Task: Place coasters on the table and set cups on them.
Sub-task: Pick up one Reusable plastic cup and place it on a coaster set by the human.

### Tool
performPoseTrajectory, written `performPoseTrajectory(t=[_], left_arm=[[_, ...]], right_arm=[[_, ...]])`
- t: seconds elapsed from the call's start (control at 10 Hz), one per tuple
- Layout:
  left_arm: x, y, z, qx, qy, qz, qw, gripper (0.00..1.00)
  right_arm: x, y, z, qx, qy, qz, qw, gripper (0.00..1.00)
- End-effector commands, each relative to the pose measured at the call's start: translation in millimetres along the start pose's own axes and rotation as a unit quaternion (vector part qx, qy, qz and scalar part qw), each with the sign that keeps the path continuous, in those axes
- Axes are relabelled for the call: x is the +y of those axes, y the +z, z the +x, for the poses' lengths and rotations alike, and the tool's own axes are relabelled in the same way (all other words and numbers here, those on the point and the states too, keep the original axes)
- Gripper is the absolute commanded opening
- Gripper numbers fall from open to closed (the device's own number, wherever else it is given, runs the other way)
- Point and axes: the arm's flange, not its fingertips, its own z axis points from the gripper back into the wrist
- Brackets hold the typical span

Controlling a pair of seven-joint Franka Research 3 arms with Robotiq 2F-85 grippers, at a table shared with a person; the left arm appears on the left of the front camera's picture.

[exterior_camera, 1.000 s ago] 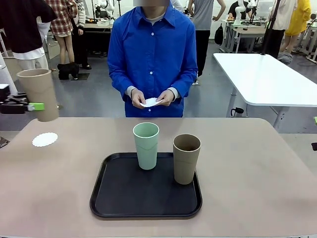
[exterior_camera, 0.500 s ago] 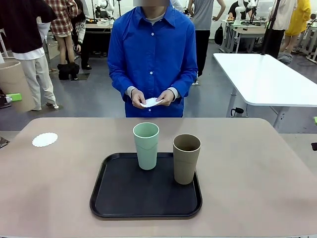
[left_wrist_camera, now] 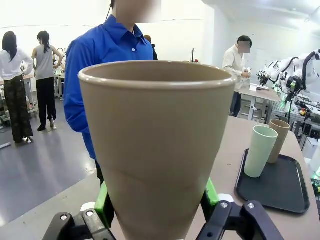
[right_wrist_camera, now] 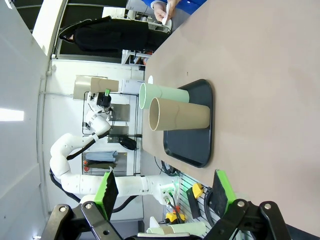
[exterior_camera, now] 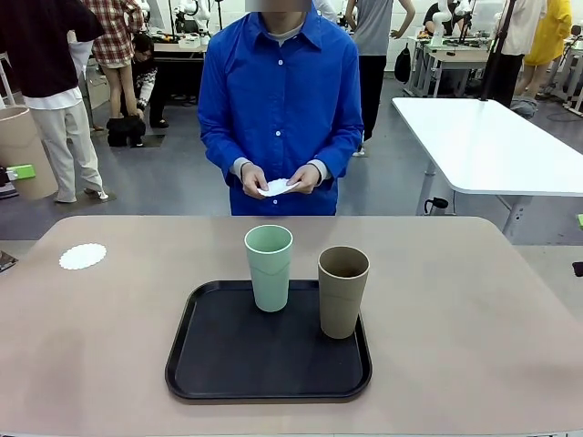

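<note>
1 mint green cup (exterior_camera: 269,269) and 1 tan cup (exterior_camera: 343,291) are stood on the far half of the black tray (exterior_camera: 269,364); 1 coaster (exterior_camera: 83,256) is laid on the table (exterior_camera: 474,309) well left of the tray, and white coasters (exterior_camera: 278,188) are held by the person (exterior_camera: 281,91) behind it. Far left of the tray, a raised tan cup (left_wrist_camera: 155,145) is clamped, mouth up, by the left gripper (left_wrist_camera: 157,200); the right gripper (right_wrist_camera: 165,192) is spread wide, empty.

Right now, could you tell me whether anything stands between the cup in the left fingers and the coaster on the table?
Nothing visible. The left fingers hold the tan cup raised at the left end of the table; the coaster lies bare near that end, and the tray stands aside.
</note>
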Motion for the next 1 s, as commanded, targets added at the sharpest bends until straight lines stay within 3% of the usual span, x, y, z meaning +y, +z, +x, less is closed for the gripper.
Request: performPoseTrajectory(t=[0.0,0.3,0.4,0.6,0.9], left_arm=[[-2,0,1,-0.004,0.001,-0.007,1.0,0.84],[-1,-1,-1,-0.001,0.001,-0.001,1.0,0.84],[20,-9,-6,0.002,-0.006,-0.012,1.0,0.84],[38,-24,-30,0.032,-0.042,-0.038,0.998,0.84],[52,-46,-60,0.028,-0.016,-0.071,0.997,0.84]], right_arm=[[0,0,1,-0.001,-0.001,0.006,1.0,1.0],[0,0,1,-0.001,-0.001,0.006,1.0,1.0],[0,0,1,-0.001,-0.001,0.006,1.0,1.0],[0,0,1,-0.001,-0.001,0.006,1.0,1.0],[0,0,1,-0.001,-0.001,0.006,1.0,1.0]])
